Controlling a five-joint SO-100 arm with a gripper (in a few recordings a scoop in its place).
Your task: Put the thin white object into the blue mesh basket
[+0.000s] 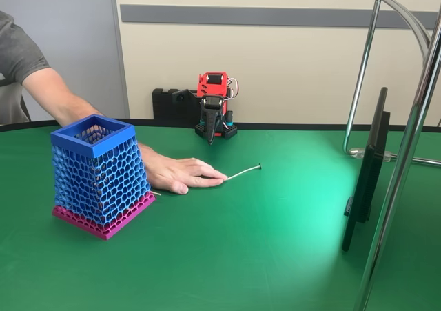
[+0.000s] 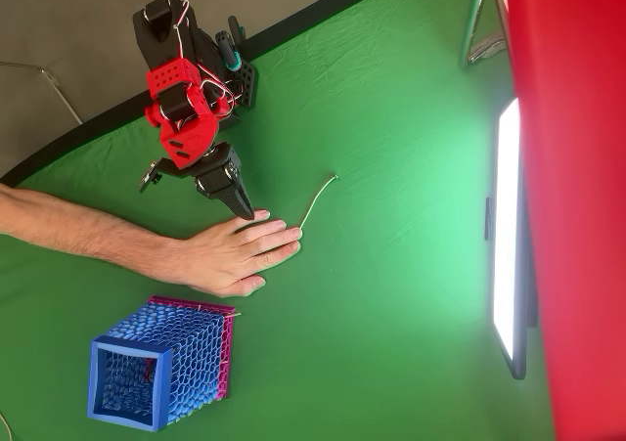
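We cannot read any words, numbers, labels or signs in these pictures. The blue mesh basket (image 1: pixel 100 176) has no writing on it that we can see. The red and black robot arm (image 2: pixel 186 118) shows no name or mark we can make out. The green bench (image 1: pixel 275 242) is plain, with nothing printed on it.
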